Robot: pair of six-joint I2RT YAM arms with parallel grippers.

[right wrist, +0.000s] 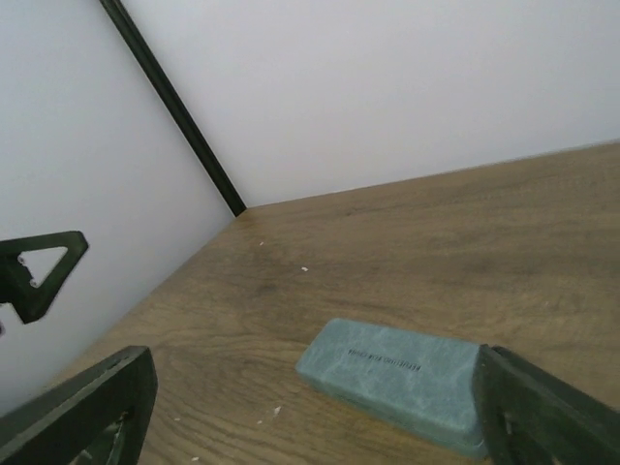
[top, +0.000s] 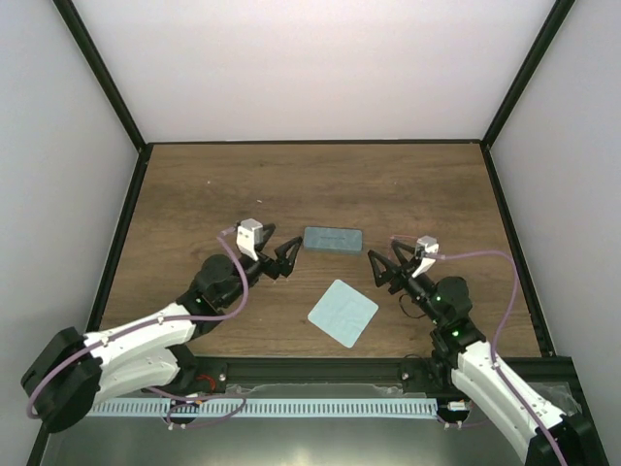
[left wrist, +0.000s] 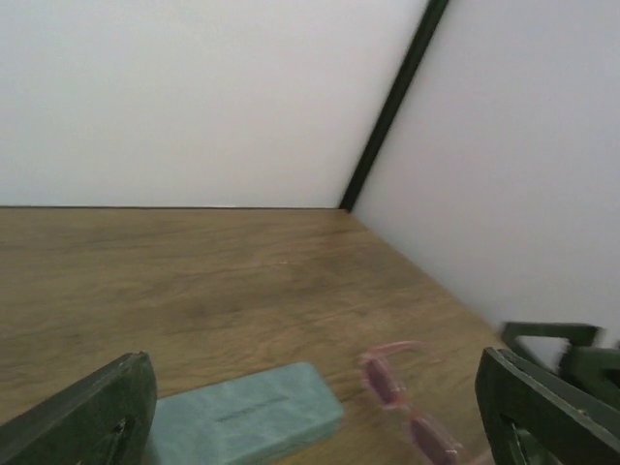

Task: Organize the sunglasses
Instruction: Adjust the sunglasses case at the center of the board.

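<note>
Left gripper (top: 290,258) just left of case (top: 333,239), fingers apart; right gripper (top: 376,270) just right of case, fingers apart (both hold nothing); pink sunglasses (left wrist: 407,407) beside case, cloth (top: 343,312) near case

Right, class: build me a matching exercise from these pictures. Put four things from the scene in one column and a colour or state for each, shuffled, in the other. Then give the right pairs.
Things:
1. glasses case
2. cloth
3. sunglasses
4. left hand

Colour or state:
A. pink frame
B. open, holding nothing
C. grey-green, closed
D. pale blue, lying flat

Pairs: 1-C; 2-D; 3-A; 4-B
</note>
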